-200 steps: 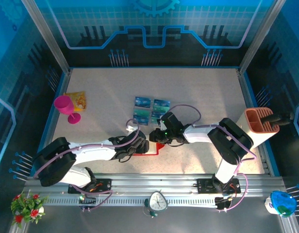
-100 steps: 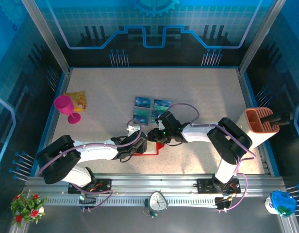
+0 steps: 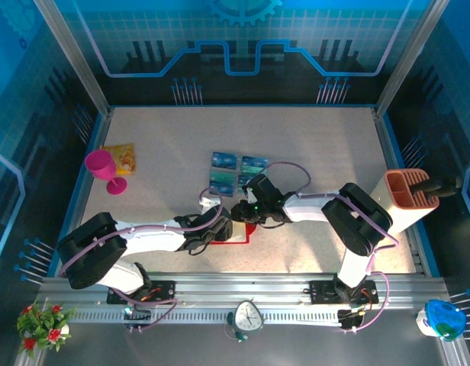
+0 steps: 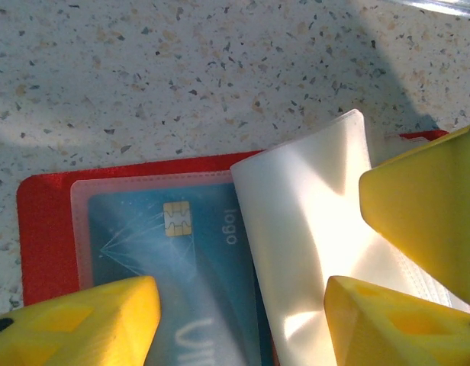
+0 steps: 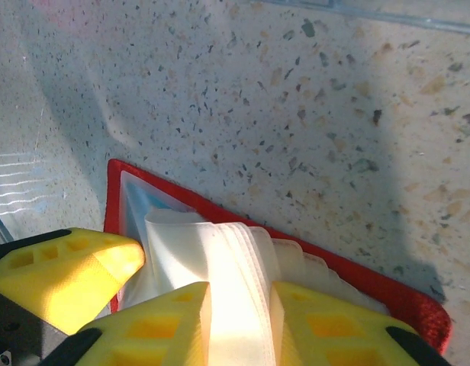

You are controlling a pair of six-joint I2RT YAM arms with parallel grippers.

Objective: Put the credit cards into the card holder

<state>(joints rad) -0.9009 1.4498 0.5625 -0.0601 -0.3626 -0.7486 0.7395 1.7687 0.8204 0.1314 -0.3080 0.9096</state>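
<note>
The big speckled desk (image 3: 326, 145) has a red card holder (image 4: 44, 229) lying flat on it, near the front edge and about in the middle. The card holder is open.

Two long arms reach in to the card holder. The left arm (image 3: 143, 240) comes from its left and the right arm (image 3: 349, 217) from its right.

Far to the right of the card holder, at the desk's edge, stands an orange-brown organizer (image 3: 410, 192). Far to the left of the card holder stands a pink goblet (image 3: 104, 168). A yellow packet (image 3: 122, 156) lies just behind the goblet.

The left tool (image 4: 241, 316) is right over the card holder. It is open, with its yellow fingers well apart and nothing pinched between them. One finger is over the blue card, the other over the white sleeves. I cannot tell if they touch.

The right tool (image 5: 235, 320) is at the card holder too. It is nearly closed, and it pinches a bunch of the holder's white sleeves (image 5: 235, 252), which stand up in a fold.

Several credit cards (image 3: 239, 173) lie in a little group just behind the card holder, apart from it.

One blue card (image 4: 166, 244) with a small chip is inside a clear sleeve of the card holder.
</note>
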